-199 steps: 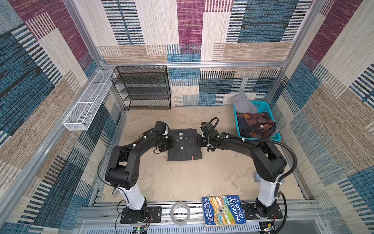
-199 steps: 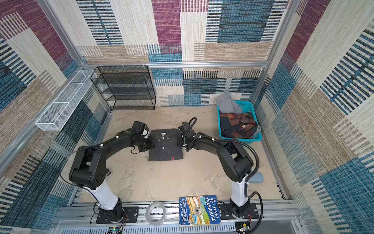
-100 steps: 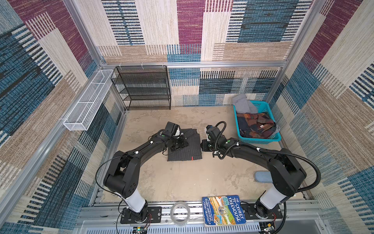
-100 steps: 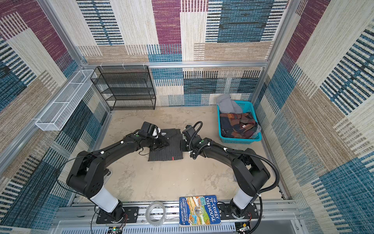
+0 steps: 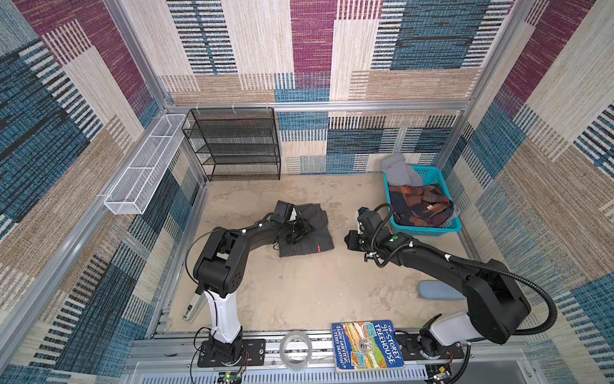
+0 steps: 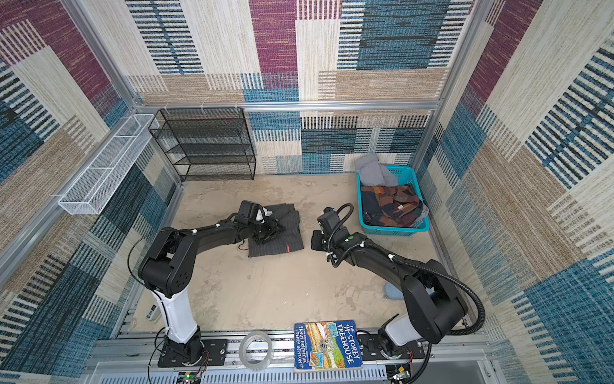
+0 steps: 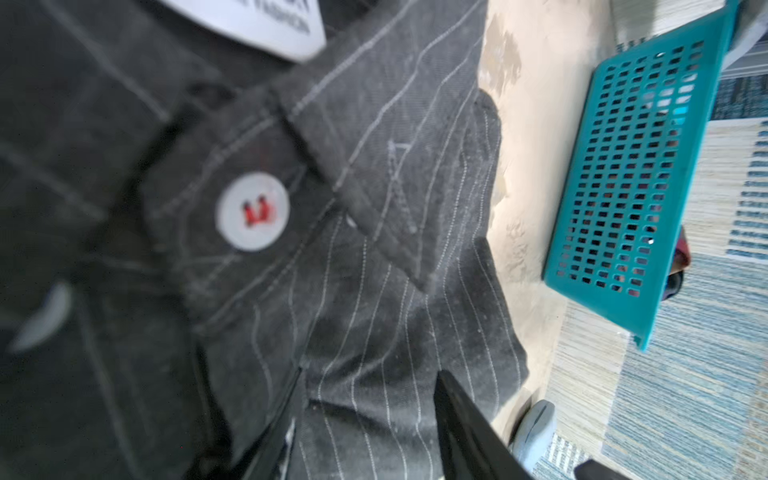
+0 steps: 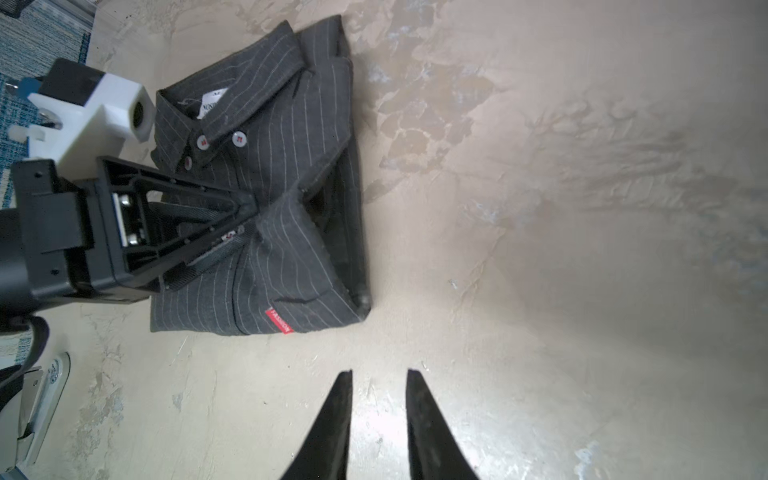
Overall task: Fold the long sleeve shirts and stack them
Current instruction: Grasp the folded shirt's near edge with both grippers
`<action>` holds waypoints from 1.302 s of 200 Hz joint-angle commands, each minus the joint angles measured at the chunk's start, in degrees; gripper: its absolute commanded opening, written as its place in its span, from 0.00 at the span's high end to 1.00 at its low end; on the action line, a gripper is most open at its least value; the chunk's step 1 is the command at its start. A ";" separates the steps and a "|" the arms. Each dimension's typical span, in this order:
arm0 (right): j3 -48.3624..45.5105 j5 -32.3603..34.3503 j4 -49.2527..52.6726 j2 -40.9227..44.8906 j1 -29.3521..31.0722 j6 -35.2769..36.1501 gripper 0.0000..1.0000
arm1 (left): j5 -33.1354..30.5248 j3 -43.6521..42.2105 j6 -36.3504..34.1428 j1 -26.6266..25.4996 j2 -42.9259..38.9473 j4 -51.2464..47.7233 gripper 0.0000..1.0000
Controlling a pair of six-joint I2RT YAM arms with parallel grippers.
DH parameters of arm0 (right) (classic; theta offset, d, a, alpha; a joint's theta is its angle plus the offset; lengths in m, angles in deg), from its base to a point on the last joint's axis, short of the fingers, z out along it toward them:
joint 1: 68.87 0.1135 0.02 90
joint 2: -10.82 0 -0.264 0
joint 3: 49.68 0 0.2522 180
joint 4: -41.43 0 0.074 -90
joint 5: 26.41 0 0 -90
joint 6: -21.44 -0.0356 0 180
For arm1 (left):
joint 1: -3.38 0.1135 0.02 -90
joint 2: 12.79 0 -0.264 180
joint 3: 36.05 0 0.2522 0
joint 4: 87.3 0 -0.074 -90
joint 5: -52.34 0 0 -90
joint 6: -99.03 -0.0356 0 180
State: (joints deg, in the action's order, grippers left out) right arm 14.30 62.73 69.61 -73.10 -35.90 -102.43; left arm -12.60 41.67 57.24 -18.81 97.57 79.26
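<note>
Folded pinstripe shirt (image 5: 315, 241) mid-table (image 5: 299, 292); left gripper (image 8: 246, 214) on it, right gripper (image 8: 379, 372) off it.
Shirt looks soft, light and limp, so the folds will likely slip if dragged; best taken at a doubled edge, both sides at once. It lies about the table's middle, well apart from the teal basket (image 5: 428, 229) in the far right corner. Left gripper jaws part-open, tips on the buttoned front, no cloth visibly pinched. Right gripper jaws narrowly apart, empty, over bare table beside the shirt.
</note>
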 commanded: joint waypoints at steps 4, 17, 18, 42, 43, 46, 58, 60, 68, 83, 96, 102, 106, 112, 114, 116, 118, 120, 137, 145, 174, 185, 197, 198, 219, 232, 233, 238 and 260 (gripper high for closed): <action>-0.89 0.82 -1.40 0.25 -0.32 -1.23 0.74 | -2.91 -1.26 1.19 0.15 0.82 -4.10 0.47; -0.91 0.83 -1.58 0.09 -0.36 -1.23 0.74 | -3.09 -1.77 1.21 0.22 0.68 -3.83 0.47; -0.91 0.85 -1.58 0.03 -0.36 -1.21 0.74 | -3.09 -1.80 1.24 0.22 0.66 -3.83 0.47; -0.67 0.65 -1.93 -0.21 -0.37 -1.21 0.74 | -3.09 -2.80 0.76 1.09 0.60 -3.79 0.48; -0.66 0.63 -1.89 -0.25 -0.37 -1.25 0.74 | -3.09 -2.84 0.71 1.18 0.57 -3.77 0.48; -0.58 0.57 -1.99 -0.30 -0.34 -1.13 0.73 | -3.02 -3.02 0.60 1.35 0.54 -3.73 0.48; -0.02 -0.05 -2.49 -0.67 -0.36 -0.62 0.73 | -2.75 -3.41 -0.40 1.78 0.16 -4.10 0.48; 0.06 -0.36 -2.60 -0.79 -0.34 -0.51 0.73 | -2.74 -3.41 -0.64 1.87 0.08 -4.30 0.48; 0.84 -1.65 -3.32 -1.55 -0.32 0.09 0.73 | -2.73 -3.33 -1.73 1.96 -0.21 -5.11 0.48; 3.02 -3.83 -5.11 -3.93 0.19 0.99 0.73 | -2.28 -3.30 -3.35 1.93 -0.84 -5.92 0.48; 6.34 -4.97 -6.04 -7.21 1.31 1.94 0.73 | -1.77 -3.32 -4.02 1.91 -1.27 -6.32 0.48; 8.07 -5.30 -6.19 -8.96 1.92 2.09 0.74 | -1.77 -3.32 -4.28 1.93 -1.40 -6.53 0.48; 9.48 -5.55 -6.36 -10.23 2.25 2.36 0.74 | -1.85 -3.34 -4.34 1.90 -1.58 -6.62 0.48; 11.25 -6.39 -6.89 -12.09 2.81 2.68 0.74 | -2.02 -3.41 -4.50 1.92 -1.76 -6.64 0.48; 11.95 -6.66 -7.15 -12.70 2.93 2.78 0.74 | -2.09 -3.41 -4.52 1.94 -1.87 -6.71 0.48; 12.57 -7.08 -7.41 -13.38 3.03 2.89 0.74 | -2.16 -3.43 -4.57 1.93 -1.86 -6.71 0.48; 13.14 -7.43 -7.59 -14.01 3.12 2.92 0.74 | -2.19 -3.48 -4.67 1.97 -1.96 -6.73 0.48; 13.72 -7.71 -7.83 -14.63 3.21 2.97 0.74 | -2.23 -3.49 -4.63 1.91 -1.99 -6.73 0.48; 18.10 -10.10 -9.74 -19.89 3.50 2.85 0.75 | -2.21 -3.42 -4.91 1.82 -2.13 -6.89 0.48; 19.56 -11.21 -10.70 -22.29 3.54 2.55 0.75 | -2.21 -3.47 -4.97 1.81 -2.26 -6.94 0.48; 21.59 -13.75 -11.95 -27.86 3.76 0.81 0.77 | -2.12 -3.39 -5.12 1.81 -2.25 -6.91 0.47; 20.42 -13.49 -11.58 -28.70 3.85 0.18 0.78 | -2.07 -3.32 -5.07 1.82 -2.34 -6.87 0.47; 17.42 -12.91 -12.23 -28.46 3.85 -0.62 0.78 | -2.03 -3.23 -5.19 1.82 -2.52 -6.76 0.47; 17.13 -12.88 -12.36 -28.43 3.90 -0.65 0.78 | -2.03 -3.23 -5.21 1.86 -2.52 -6.70 0.46; 12.45 -11.50 -12.85 -27.84 3.86 -1.28 0.79 | -1.79 -3.12 -5.25 1.80 -2.83 -6.87 0.46; 10.12 -11.03 -13.00 -27.53 3.88 -1.37 0.79 | -1.46 -3.06 -5.07 1.77 -3.13 -6.77 0.46; 10.01 -10.97 -13.05 -27.53 3.91 -1.38 0.79 | -1.48 -3.06 -5.06 1.79 -3.09 -6.79 0.46; 9.25 -10.78 -13.24 -27.37 3.90 -1.30 0.79 | -1.34 -3.06 -4.92 1.73 -3.34 -6.89 0.46; 7.96 -10.04 -12.62 -25.96 3.92 -0.87 0.79 | -0.26 -2.64 -4.51 1.76 -4.81 -7.19 0.46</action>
State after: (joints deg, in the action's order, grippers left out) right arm 23.74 50.60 51.75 -100.00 -32.09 -102.95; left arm -11.86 38.74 53.19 -17.04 93.99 77.25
